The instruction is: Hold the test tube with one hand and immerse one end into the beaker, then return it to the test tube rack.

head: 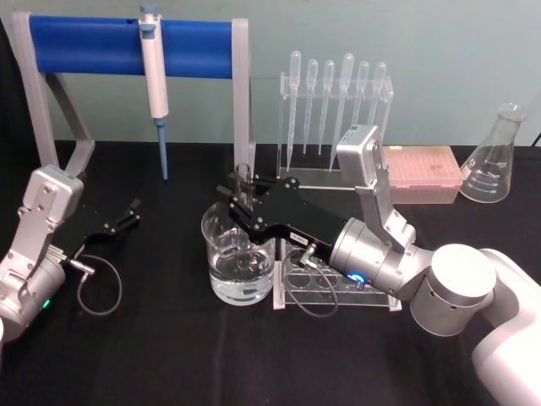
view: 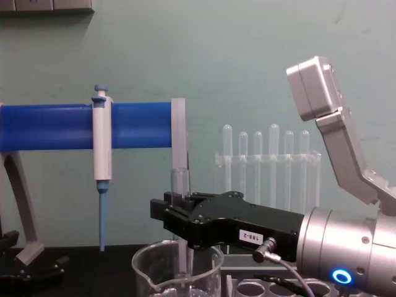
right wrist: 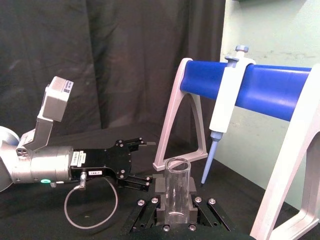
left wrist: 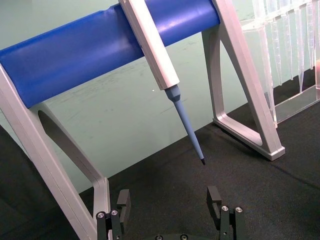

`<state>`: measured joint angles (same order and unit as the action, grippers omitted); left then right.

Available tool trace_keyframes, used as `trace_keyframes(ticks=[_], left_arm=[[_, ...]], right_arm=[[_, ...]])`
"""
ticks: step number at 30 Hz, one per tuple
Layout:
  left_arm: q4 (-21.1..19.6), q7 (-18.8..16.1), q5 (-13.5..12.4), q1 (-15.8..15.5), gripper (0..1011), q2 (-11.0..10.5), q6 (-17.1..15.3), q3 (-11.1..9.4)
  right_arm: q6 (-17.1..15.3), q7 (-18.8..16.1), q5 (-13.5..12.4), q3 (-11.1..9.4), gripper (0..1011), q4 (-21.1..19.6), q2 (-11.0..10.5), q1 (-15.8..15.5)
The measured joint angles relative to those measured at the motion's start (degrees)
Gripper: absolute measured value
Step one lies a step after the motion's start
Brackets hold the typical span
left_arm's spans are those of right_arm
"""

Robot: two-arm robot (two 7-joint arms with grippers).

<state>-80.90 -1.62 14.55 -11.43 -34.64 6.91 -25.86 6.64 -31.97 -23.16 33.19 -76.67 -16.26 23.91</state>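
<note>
My right gripper (head: pixel 244 196) is shut on the test tube (view: pixel 180 180), a narrow clear glass tube held upright. The beaker (head: pixel 237 257) is a wide clear glass with water in it, and it stands directly under the gripper. In the chest view the tube runs down through the black fingers, and its lower end reaches inside the beaker (view: pixel 176 270). The right wrist view shows the tube (right wrist: pixel 177 180) clamped between the pads. At the table's left, apart from the glassware, my left gripper (head: pixel 127 215) rests open, with nothing between its fingers (left wrist: pixel 215 200).
A white-and-blue pipettor (head: pixel 154 76) hangs on the blue-barred stand (head: pixel 93 44) at the back left. A clear rack of plastic pipettes (head: pixel 334 110) stands behind the beaker. Right of the beaker are a clear tube rack (head: pixel 330 288), a pink box (head: pixel 423 169) and a conical flask (head: pixel 494 156).
</note>
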Motion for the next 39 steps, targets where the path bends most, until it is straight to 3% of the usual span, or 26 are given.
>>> trace_keyframes(ticks=[39], left_arm=[[0.0, 0.0, 0.0, 0.0, 1000, 0.0, 0.0, 0.0]], right_arm=[[0.0, 0.0, 0.0, 0.0, 224, 0.0, 0.0, 0.0]])
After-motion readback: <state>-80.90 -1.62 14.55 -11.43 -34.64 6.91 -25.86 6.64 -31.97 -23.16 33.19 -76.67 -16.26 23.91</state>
